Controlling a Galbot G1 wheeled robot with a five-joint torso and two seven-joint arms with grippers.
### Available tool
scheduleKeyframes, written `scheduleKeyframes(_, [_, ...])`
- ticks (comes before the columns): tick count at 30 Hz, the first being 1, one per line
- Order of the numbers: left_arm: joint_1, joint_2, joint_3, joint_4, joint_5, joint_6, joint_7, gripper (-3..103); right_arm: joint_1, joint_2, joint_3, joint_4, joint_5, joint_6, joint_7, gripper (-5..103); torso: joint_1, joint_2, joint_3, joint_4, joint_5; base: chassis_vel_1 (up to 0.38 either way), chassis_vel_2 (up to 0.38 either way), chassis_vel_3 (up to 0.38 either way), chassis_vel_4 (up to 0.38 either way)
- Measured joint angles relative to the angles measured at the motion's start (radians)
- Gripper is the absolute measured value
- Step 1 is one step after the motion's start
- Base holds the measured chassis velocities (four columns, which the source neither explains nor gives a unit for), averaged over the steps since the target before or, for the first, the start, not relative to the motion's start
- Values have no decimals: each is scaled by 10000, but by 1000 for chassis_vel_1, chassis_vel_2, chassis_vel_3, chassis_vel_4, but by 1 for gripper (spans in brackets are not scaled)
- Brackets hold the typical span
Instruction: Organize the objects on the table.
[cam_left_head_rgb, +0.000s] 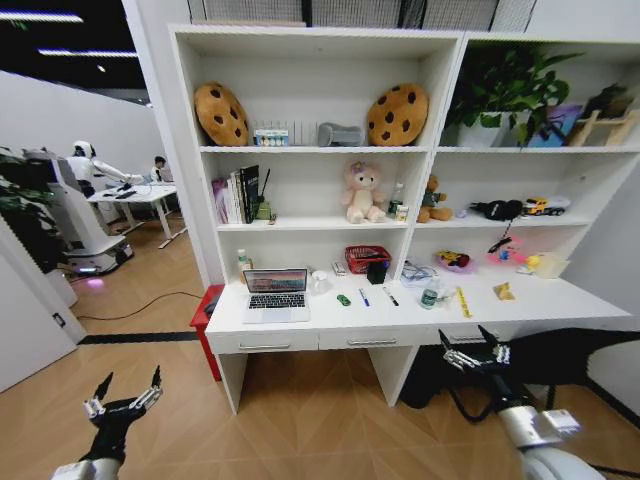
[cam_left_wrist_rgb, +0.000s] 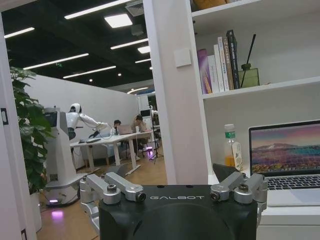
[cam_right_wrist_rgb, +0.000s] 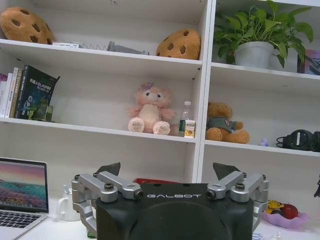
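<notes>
Ahead, laptop (cam_left_head_rgb: 277, 293) beyond open grippers (cam_left_head_rgb: 122, 397).

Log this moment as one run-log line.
left gripper: open, raised before table | right gripper: open, near table edge | laptop: open, untouched

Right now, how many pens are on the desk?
2: a blue pen beside the green toy car, and a black pen just right of it. Others may be hidden.

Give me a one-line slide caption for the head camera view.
Both open grippers, left and right, hover short of the white desk holding an open laptop, pens and a bottle.
</notes>
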Motion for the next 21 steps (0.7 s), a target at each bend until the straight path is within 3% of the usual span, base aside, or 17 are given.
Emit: scheduleKeyframes(21, [-10,-84,63,26,15,30,-8,94,-21,30,-109,-95,-201,-7,-107,100,0,0,0,0,0,0,0,0,0])
